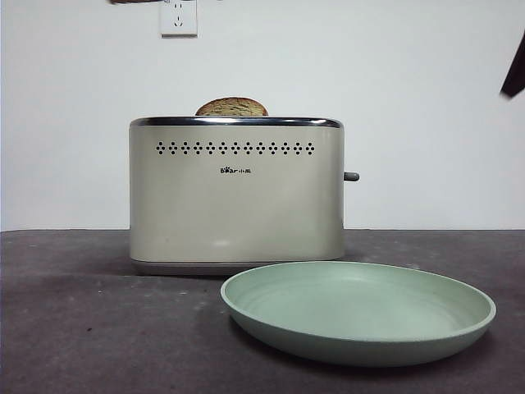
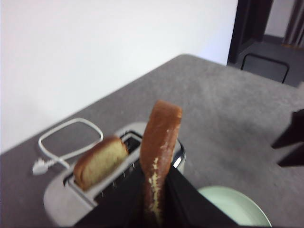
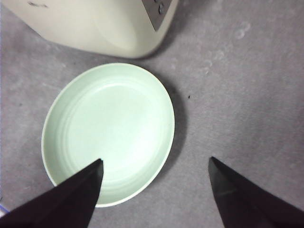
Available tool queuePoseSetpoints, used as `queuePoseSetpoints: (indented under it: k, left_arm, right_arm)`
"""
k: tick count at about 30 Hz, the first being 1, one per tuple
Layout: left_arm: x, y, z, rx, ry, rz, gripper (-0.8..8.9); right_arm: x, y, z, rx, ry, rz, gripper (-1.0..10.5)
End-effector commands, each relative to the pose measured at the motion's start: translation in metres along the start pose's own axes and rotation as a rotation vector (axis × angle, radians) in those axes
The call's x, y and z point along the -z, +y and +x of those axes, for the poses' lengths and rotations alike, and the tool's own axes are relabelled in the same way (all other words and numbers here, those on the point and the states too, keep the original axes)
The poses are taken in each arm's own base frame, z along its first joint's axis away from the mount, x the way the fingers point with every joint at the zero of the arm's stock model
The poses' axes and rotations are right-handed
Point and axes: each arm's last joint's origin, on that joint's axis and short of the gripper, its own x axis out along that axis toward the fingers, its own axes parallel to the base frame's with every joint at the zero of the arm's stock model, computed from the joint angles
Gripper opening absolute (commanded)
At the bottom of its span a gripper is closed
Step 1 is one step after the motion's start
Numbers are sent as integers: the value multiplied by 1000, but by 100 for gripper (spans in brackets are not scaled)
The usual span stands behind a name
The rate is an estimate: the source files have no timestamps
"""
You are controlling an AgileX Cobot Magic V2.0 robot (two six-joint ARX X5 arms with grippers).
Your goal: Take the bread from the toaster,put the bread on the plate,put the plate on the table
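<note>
Bread (image 2: 159, 142) upright (crust edge-on)

A plain white wall (image 1: 426, 123) runs behind the dark grey counter (image 1: 74, 328), with a white power socket (image 1: 178, 16) mounted high on it. Past the counter's far corner stands dark furniture with a black metal frame (image 2: 264, 67). Lighting is soft and even.

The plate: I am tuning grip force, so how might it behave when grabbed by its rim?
The plate looks rigid, shallow and probably light. Its smooth raised rim may slip between the jaws, and a hold on one side could let it tilt.
</note>
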Motion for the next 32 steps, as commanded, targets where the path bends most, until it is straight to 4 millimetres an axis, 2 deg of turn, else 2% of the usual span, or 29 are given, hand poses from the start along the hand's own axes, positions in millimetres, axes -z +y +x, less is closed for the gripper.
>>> queuePoseSetpoints:
  k: [1,7,13,18,21,27,32]
  left_arm:
    - [-2,-4,-9,2,20,-11,6]
    - [19,-13,-19,14,87,-42,6]
    - [57,-20,-24,1,116,-102,6]
    - [89,-28,-29,3,148,-152,6]
    - [102,-33,-33,8,159,-173,6]
    - [110,-40,-44,5,155,-193,6]
    - [110,-43,-49,3,139,-196,6]
  right_arm:
    - [-10,-3,14,-12,27,10,357]
    - [-18,-10,55,-36,123,12,357]
    - [-19,-15,90,-51,203,15,354]
    - [-16,-17,116,-64,260,11,304]
    - [-14,-20,130,-65,292,16,291]
    - [-7,-30,154,-61,342,37,204]
    - [-4,-33,163,-59,366,47,81]
